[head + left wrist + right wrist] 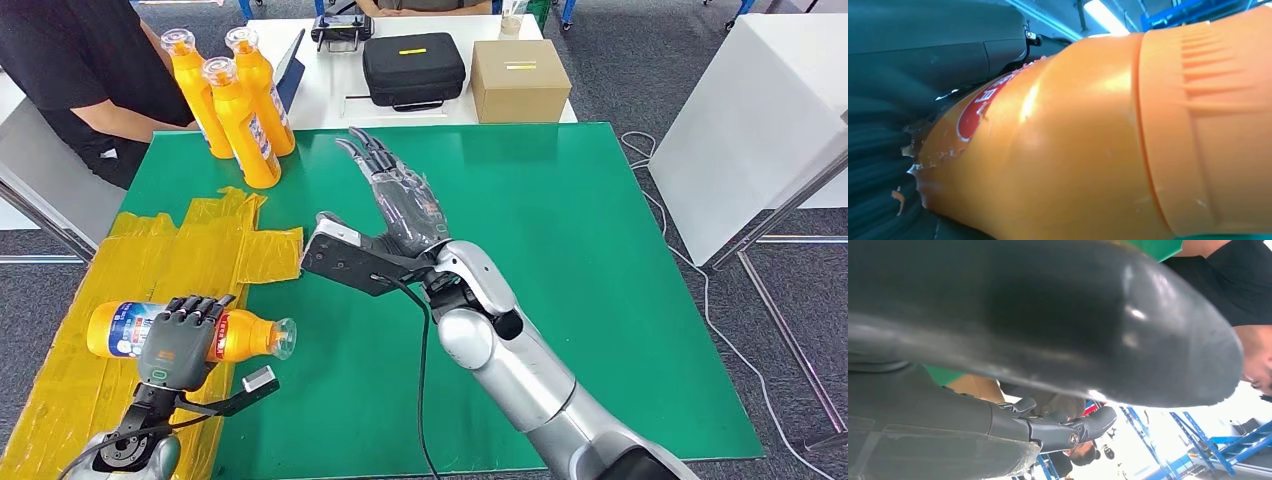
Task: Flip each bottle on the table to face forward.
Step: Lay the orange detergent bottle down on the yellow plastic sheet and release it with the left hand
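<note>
The bottle [120, 330] under the grey left hand [180, 340] is orange with a blue, white and red label, held above yellow tape [150, 260]. Beyond it stand three orange bottles [235, 110]. The bench [600, 280] beneath the silver-and-black right hand [395, 195] is green.

The right arm [520, 370] is clad in smooth silver shells, rounded at the joints, with black gaps between the segments. A flat dark-grey plate with a pale end is fixed at its wrist, and a thin black cable is run from this plate down, away from the forearm. The right hand [400, 195] is made of dark grey, slender fingers and is covered by a clear, glossy film. The left hand [180, 335] is built of matt grey segmented fingers, with a small ring mark on its back. A silver-tipped dark bracket and black cables are seen at the left wrist [140, 435], above a round silver joint.
</note>
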Tool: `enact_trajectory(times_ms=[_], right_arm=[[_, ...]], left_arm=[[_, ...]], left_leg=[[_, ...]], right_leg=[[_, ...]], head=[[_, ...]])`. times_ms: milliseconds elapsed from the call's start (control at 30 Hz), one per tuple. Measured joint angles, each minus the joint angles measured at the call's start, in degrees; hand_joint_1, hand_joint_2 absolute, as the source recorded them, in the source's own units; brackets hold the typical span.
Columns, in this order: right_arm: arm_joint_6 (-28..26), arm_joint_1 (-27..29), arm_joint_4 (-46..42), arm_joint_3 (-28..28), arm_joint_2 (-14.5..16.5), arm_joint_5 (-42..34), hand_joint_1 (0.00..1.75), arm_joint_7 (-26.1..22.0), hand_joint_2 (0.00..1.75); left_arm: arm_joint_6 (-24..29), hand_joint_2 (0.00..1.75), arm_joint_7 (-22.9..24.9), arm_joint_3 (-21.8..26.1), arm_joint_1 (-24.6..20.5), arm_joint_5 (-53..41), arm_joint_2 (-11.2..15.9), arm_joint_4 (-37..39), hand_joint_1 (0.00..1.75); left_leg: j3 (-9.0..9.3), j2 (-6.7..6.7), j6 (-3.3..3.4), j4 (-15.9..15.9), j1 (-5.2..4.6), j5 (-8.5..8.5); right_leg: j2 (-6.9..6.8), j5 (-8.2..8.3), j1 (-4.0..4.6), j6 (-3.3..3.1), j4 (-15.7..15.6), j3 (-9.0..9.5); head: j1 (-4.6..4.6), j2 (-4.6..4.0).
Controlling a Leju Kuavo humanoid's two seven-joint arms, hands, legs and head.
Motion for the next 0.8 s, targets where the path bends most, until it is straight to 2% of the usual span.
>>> enact_trajectory(times_ms=[67, 133, 200, 267, 533, 800], right_arm=[[0.03, 0.02, -0.12, 0.04, 0.03, 0.02, 0.0, -0.03, 0.0], [0.04, 0.1, -0.29, 0.07, 0.03, 0.05, 0.0, -0.05, 0.0], [0.04, 0.39, -0.44, 0.07, 0.01, 0.11, 0.0, -0.12, 0.0], [0.09, 0.96, -0.59, 0.05, -0.01, 0.26, 0.0, -0.22, 0.0], [0.19, 2.48, -1.26, -0.01, -0.54, 0.96, 0.0, -0.38, 0.0], [0.2, 4.79, -2.56, -0.4, -1.49, 2.27, 0.0, -0.54, 0.0]], left_arm=[[0.0, 1.75, 0.69, -0.43, -0.71, -0.06, -0.59, 1.82, 1.73], [0.01, 1.75, 1.38, -0.9, -1.31, -0.5, -1.42, 3.7, 0.88], [0.02, 0.87, 2.11, -1.22, -1.8, -0.6, -2.34, 5.67, 0.03], [0.02, 0.0, 2.67, -1.32, -2.47, 0.23, -3.22, 8.29, 0.0], [0.42, 0.0, 1.64, -1.27, -5.08, 4.81, -5.09, 16.14, 0.0], [-2.7, 0.0, -2.84, -1.06, -5.25, 11.37, -5.95, 17.46, 0.0]], left_leg=[[0.0, 0.0, 0.0, 0.0, 0.0, 0.0], [0.0, 0.0, 0.0, 0.0, 0.0, 0.0], [0.0, 0.0, 0.0, 0.0, 0.0, 0.0], [0.0, 0.0, 0.0, 0.0, -0.01, 0.0], [0.01, -0.04, 0.0, 0.0, -0.01, 0.0], [0.03, -0.05, 0.01, 0.0, -0.01, 0.0]], right_leg=[[0.0, 0.0, 0.0, 0.0, 0.0, 0.0], [0.0, 0.0, -0.01, 0.0, 0.0, 0.01], [0.0, 0.0, -0.01, 0.0, 0.0, 0.01], [0.0, 0.0, -0.02, 0.0, 0.0, 0.01], [-0.03, 0.0, -0.02, 0.0, -0.01, 0.04], [-0.04, 0.0, -0.02, 0.0, 0.0, 0.08]], head=[[0.0, 0.01], [0.01, 0.0], [0.01, -0.01], [0.01, -0.01], [-0.01, 0.0], [-0.02, -0.01]])
